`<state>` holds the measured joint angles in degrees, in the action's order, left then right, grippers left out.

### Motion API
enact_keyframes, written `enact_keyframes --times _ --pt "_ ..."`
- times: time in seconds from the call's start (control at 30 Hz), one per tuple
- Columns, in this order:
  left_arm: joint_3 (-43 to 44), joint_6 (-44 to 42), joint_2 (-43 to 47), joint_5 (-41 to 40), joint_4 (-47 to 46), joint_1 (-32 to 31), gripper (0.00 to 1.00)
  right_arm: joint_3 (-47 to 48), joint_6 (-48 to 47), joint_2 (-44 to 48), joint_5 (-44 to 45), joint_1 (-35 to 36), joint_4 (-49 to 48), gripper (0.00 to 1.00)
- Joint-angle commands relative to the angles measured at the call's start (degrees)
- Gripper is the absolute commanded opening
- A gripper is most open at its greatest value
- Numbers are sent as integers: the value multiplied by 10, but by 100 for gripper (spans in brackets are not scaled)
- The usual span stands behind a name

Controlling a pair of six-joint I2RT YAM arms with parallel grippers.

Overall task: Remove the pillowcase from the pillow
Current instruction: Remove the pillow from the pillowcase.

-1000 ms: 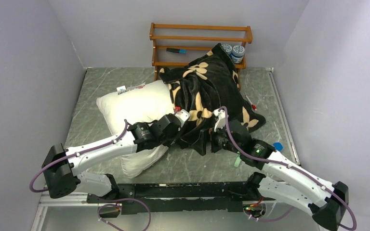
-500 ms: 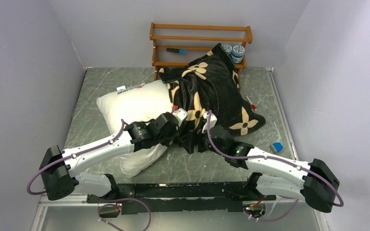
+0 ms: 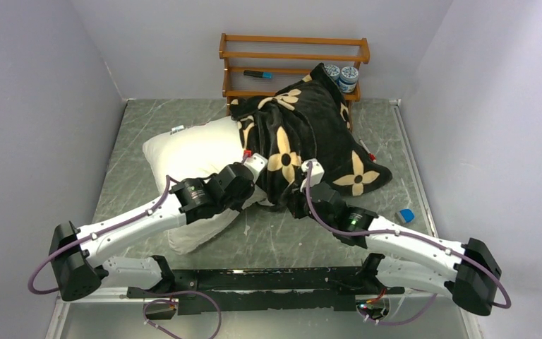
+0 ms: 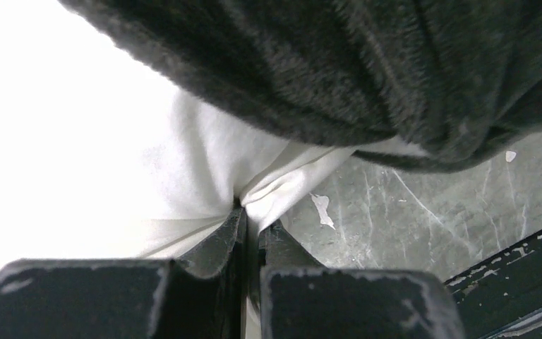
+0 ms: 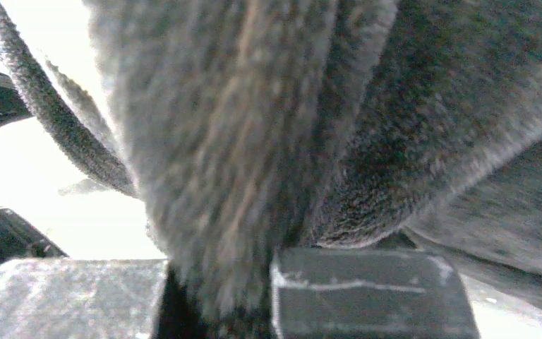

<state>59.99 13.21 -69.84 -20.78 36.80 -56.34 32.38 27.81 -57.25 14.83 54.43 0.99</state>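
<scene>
Top external view: a large black plush pillowcase with cream flower motifs (image 3: 303, 138) lies heaped directly in front of a brown wooden slatted rack (image 3: 293, 55), its far end rising against the rack's lower shelves. A plump white rectangular pillow (image 3: 194, 152) protrudes from the cover's open edge, extending away from the rack toward the near left. The part of the pillow nearest the rack is under the cover. Both rest on a grey marbled table (image 3: 148, 116).

Left wrist view: the left gripper (image 4: 252, 217) has its fingers drawn almost together, pinching a gathered fold of the white pillow just below the cover's dark hem.

Right wrist view: the right gripper (image 5: 217, 282) is clamped on a thick bunch of the black plush, which fills the gap between its fingers. In the top external view this grasp sits at the cover's edge farthest from the rack.

Two round patterned tins (image 3: 341, 75) stand at the rack's right end, touching the cover. A blue-and-black marker (image 3: 257, 73) lies on a middle shelf. A small blue object (image 3: 406, 215) lies well apart from the rack, near the right.
</scene>
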Motion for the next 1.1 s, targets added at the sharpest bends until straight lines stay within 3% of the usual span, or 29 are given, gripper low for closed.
enact_keyframes --times 0.0,0.27,0.77,0.93,1.07 --pt "54 -8 42 -72 -12 16 5 59 -59 56 139 -6 72 0" --pt "93 -41 53 -119 30 38 5 142 -122 119 271 -9 173 0" --pt "133 -91 82 -235 116 71 5 261 -178 183 424 -9 284 0" --pt "146 -92 90 -254 146 79 5 295 -153 198 447 -10 336 0" --pt "130 -71 109 -187 149 80 5 298 -95 194 402 -9 395 0"
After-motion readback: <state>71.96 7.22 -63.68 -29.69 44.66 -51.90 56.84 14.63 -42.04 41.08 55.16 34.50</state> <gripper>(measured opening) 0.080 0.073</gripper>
